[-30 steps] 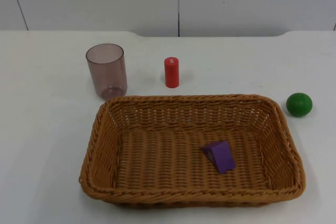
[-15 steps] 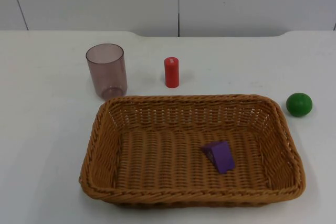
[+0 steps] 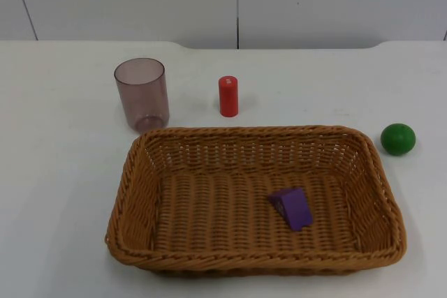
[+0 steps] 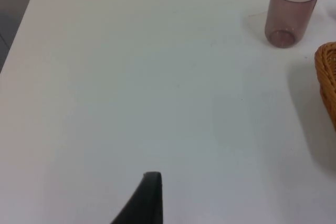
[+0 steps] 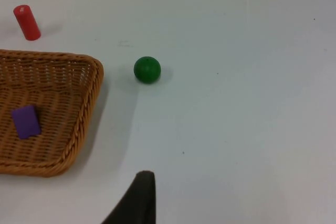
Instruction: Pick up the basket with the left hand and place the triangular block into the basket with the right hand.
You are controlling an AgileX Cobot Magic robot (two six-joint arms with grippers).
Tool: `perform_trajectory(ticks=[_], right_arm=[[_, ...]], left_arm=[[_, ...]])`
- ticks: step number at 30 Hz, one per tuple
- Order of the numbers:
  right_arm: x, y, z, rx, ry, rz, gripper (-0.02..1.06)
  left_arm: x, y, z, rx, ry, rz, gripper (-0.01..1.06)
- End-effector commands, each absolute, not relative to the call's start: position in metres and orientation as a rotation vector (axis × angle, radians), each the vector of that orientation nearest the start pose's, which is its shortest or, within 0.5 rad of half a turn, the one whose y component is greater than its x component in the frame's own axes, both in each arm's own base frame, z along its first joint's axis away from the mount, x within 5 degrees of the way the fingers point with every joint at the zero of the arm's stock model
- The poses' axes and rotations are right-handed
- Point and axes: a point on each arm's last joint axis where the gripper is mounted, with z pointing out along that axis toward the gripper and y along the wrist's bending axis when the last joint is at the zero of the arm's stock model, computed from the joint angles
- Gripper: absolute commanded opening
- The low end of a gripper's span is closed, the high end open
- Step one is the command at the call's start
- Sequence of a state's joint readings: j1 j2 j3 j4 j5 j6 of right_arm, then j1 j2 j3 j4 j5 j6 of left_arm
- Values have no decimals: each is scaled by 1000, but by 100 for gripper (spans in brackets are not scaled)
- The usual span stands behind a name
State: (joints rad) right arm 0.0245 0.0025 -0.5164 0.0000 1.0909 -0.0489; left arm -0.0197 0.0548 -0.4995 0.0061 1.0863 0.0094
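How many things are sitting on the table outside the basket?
3: a translucent purple plastic cup behind the woven wicker basket, a red cylinder beside it, a green ball right.

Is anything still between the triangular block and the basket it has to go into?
Nothing visible is. The purple triangular block already lies on the floor of the wicker basket, right of its middle. The cup, red cylinder and green ball all stand outside the rim.

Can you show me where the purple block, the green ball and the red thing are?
purple triangular block (image 3: pixel 293 207), top view, its sloped face.
green ball (image 5: pixel 147 70), right wrist view, its middle.
red cylinder (image 3: pixel 228 98), top view, its side.
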Motion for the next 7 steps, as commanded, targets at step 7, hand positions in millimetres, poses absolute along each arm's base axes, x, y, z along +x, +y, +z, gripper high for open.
perform_trajectory(ticks=[7], right_arm=[[-7,-1,280,-39,2048,-11,98]], left_arm=[[3,1,275,32,2114,9,105]])
